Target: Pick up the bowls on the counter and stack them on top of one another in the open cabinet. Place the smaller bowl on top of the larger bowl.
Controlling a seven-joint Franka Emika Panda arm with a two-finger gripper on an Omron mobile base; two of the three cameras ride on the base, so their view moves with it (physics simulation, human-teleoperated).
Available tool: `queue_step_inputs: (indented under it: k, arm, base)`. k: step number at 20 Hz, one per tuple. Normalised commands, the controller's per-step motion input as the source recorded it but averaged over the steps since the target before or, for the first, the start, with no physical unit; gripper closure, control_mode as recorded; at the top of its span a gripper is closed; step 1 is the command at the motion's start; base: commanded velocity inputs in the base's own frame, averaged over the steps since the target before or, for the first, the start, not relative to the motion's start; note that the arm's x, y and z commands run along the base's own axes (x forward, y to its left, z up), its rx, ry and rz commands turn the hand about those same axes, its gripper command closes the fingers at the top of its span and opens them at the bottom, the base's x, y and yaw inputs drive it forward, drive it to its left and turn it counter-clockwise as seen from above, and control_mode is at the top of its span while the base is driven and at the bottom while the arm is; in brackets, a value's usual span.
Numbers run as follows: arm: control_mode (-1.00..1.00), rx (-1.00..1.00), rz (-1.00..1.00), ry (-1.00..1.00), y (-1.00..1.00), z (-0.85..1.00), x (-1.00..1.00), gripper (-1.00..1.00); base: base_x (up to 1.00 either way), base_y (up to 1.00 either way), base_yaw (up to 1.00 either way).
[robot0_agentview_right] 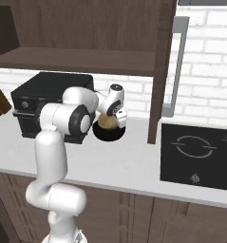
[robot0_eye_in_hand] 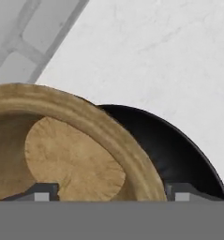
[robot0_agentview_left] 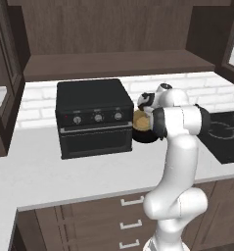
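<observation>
We see our jaws (robot0_eye_in_hand: 111, 193) spread wide astride the tan bowl's (robot0_eye_in_hand: 71, 159) rim, gripping nothing, the bowl nested in the black bowl (robot0_eye_in_hand: 179, 154) on the desk (robot0_eye_in_hand: 155, 56).

A tan wooden smaller bowl (robot0_eye_in_hand: 71, 154) with a pale, grainy floor sits close to the camera, lying inside a wider glossy black larger bowl (robot0_eye_in_hand: 179, 154) whose rim curves out to its right. Both rest on the white counter (robot0_eye_in_hand: 155, 56). Two dark fingertips (robot0_eye_in_hand: 43, 191) poke up at the bottom, set wide apart, one over the tan bowl's inside and one over the black bowl.
</observation>
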Motion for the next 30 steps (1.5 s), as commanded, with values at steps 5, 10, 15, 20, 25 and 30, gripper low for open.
queue_step_inputs:
  k: [5,10,15,20,25,30]
  arm:
    - [-1.00,0.11,0.00,0.00,-0.27,0.44,-0.79,-1.00]
    - [-1.00,0.03,0.01,0.09,-0.17,-0.01,-0.31,-1.00]
    - [-1.00,-0.04,0.03,0.19,0.02,-0.56,0.00,-1.00]
    - [-1.00,-0.02,0.04,0.17,0.09,-0.49,0.00,-1.00]
    - [-1.00,0.00,0.07,0.11,0.10,-0.41,-0.03,-1.00]
    - [-1.00,0.00,0.04,0.05,0.13,-0.46,-0.01,1.00]
  base:
    - [0.00,0.00,0.00]
    - [0.00,0.00,0.00]
    - [0.00,0.00,0.00]
    - [0.00,0.00,0.00]
    - [0.00,0.00,0.00]
    - [0.00,0.00,0.00]
